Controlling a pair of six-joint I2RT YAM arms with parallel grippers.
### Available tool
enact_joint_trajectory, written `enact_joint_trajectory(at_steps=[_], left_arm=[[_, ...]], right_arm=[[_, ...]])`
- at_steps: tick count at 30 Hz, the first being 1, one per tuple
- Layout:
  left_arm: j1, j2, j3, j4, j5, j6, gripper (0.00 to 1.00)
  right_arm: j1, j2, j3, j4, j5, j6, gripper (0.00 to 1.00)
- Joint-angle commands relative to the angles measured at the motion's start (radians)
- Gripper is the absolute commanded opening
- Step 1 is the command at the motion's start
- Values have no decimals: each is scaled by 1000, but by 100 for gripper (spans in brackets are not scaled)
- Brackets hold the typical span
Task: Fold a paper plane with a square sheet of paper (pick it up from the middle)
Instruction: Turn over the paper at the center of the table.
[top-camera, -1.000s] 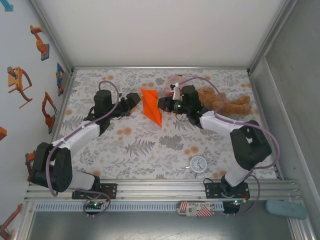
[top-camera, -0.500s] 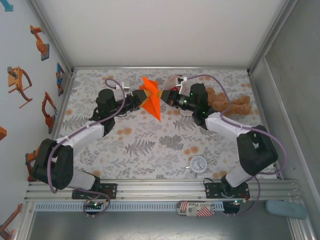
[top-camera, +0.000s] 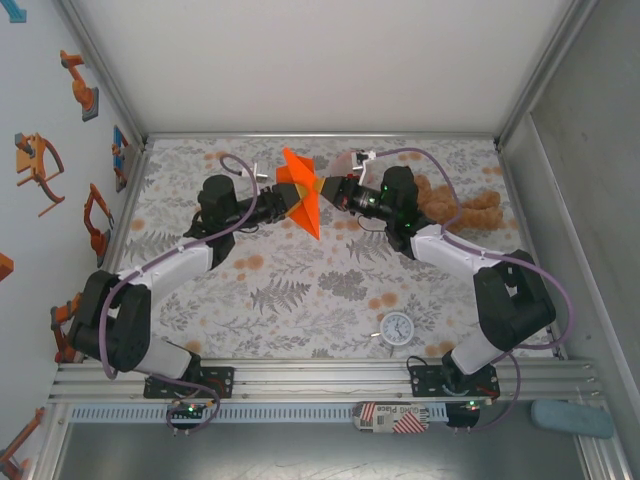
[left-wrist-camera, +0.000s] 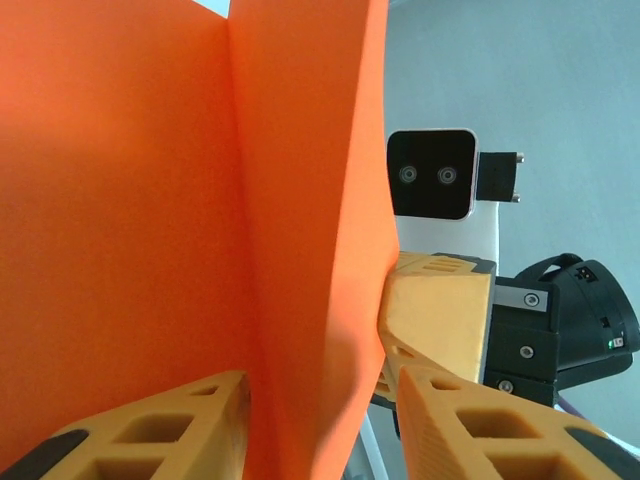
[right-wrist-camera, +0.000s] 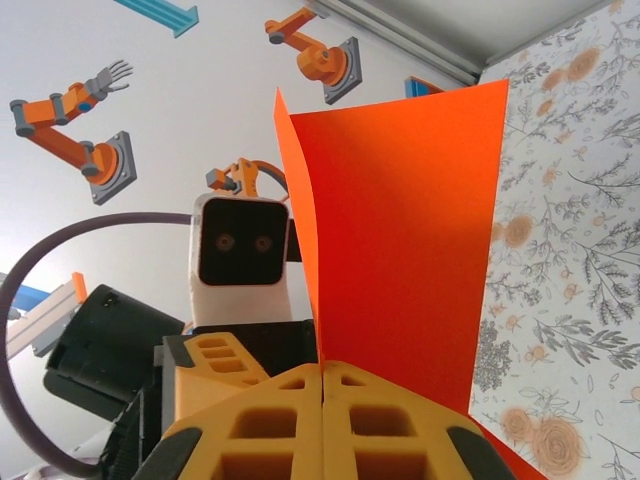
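Overhead, orange sheet (top-camera: 300, 195): folded to a wedge, toward 12 o'clock of the floral bench (top-camera: 300, 290), between both tools.
Overhead, left tool (top-camera: 283, 202): at the sheet's 9 o'clock side.
Overhead, right tool (top-camera: 327, 190): at its 3 o'clock side, with a brown teddy (top-camera: 470, 210) beside that arm.
Overhead, clock (top-camera: 397, 327): lying at 5 o'clock, well apart.
Left wrist, left tool (left-wrist-camera: 320, 420): spread astride the creased orange sheet (left-wrist-camera: 150, 200). One finger (left-wrist-camera: 150, 435) touches it, the other stands just clear.
Left wrist, right tool (left-wrist-camera: 400, 310): nipping the sheet's edge at 3 o'clock.
Right wrist, right tool (right-wrist-camera: 322, 385): pressed together, pinching the upright orange sheet (right-wrist-camera: 400, 250) at its lower edge.
Right wrist, left tool's finger (right-wrist-camera: 215, 360): just beside the sheet at 9 o'clock.
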Motion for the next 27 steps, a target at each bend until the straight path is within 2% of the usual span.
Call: enact_joint_trajectory(at_steps=[1,16,19,23,27], left_arm=[[-6,18,18,99,49,-5,40],[7,0,8,121,42,3,14],[14,-4,3,126,42,1,11],[37,-22,-6,74,33,26,9],[57,-63,14,-154,-5,146,7]], right_arm=[[-13,-9,-5,54,-20,24,0],[-30,7,-12,61,-42,45,7],[-38,-2,-25,59,-40,44,14],[-63,-34,-60,57,-31,25,29],[-103,-68,-103,14,-14,-14,34]])
